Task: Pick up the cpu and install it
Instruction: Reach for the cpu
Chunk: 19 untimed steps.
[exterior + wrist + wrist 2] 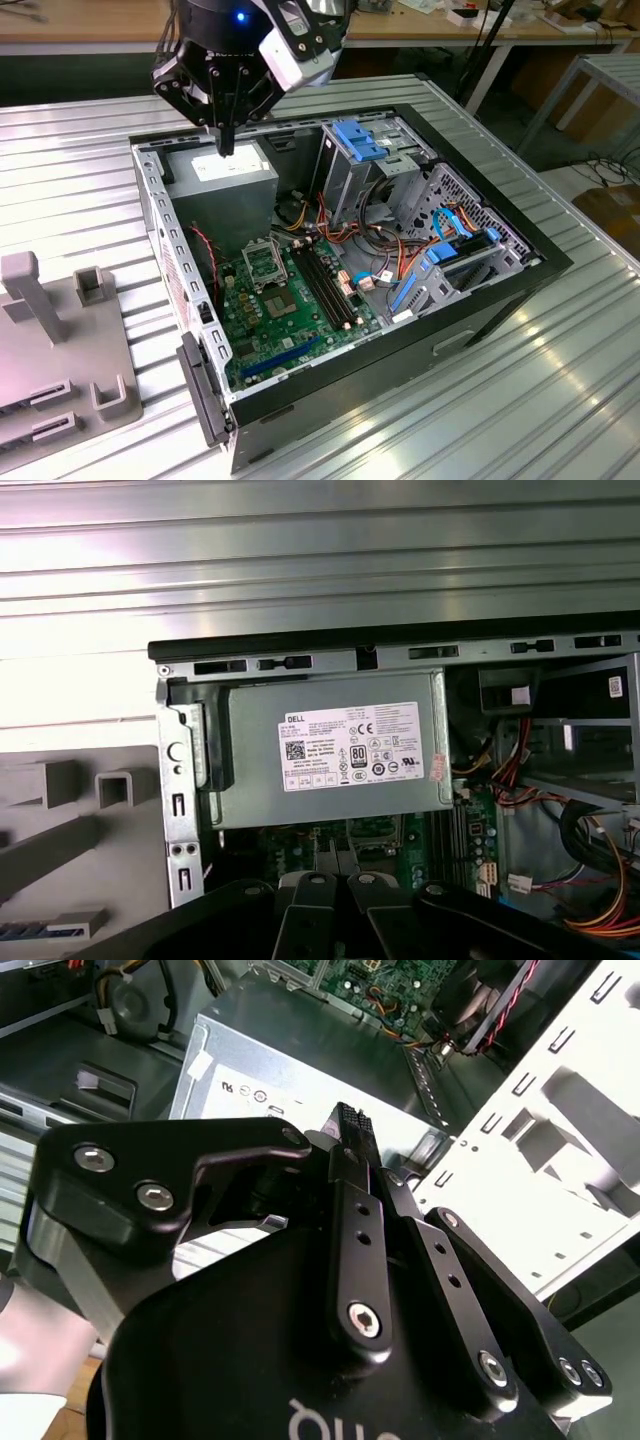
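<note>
Black hand [226, 145] pinched shut on nothing visible, clear above power supply [225, 200] by case [160, 230] rim, eleven o'clock; motherboard [290, 320] partly cable-hidden.

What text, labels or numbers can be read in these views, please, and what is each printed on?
The white label on the grey power supply: "DELL" and a large "80"; the rest is marks and fine print, too small to quote reliably.
The white lettering on the body of the end effector: cut off at the picture's edge, unreadable.
No other print can be made out.
</note>
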Tool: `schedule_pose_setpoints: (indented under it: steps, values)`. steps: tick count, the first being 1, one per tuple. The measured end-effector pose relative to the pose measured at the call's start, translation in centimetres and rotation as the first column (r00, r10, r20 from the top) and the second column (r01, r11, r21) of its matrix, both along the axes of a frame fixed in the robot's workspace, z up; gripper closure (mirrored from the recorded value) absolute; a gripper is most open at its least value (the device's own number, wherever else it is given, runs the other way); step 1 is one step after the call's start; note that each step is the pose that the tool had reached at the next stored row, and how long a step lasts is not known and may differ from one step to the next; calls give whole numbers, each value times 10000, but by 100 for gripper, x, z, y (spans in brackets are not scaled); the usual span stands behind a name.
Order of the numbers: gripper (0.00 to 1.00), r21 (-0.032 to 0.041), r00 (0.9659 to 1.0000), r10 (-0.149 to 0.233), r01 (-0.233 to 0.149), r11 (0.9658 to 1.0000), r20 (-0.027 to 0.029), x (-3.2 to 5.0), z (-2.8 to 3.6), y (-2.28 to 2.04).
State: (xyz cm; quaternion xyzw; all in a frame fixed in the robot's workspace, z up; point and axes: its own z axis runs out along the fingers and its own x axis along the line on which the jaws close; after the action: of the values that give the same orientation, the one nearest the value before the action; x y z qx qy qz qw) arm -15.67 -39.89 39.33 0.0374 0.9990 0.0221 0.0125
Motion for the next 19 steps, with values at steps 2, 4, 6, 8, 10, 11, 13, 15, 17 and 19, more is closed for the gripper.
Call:
schedule_pose_setpoints:
  steps: [2, 4, 6, 8, 10, 11, 13, 15, 17, 19]
  values:
    - [89, 0, 10000, 0, 0, 10000, 0, -9, 0, 0]
    - [89, 0, 10000, 0, 0, 10000, -1, -22, 0, 0]
    - [89, 0, 10000, 0, 0, 10000, 0, -34, 0, 0]
    - [89, 0, 10000, 0, 0, 10000, 0, -52, 0, 0]
    - [89, 0, 10000, 0, 0, 10000, 0, -64, 0, 0]
    - [89, 0, 10000, 0, 0, 10000, -1, -71, 0, 0]
    - [89, 0, 10000, 0, 0, 10000, -1, -91, 0, 0]
    - [89, -1, 10000, -1, 1, 10000, -1, -110, 0, 0]
    - [89, 0, 10000, 0, 0, 10000, -1, -123, 0, 0]
    - [89, 0, 10000, 0, 0, 10000, 0, -138, 0, 0]
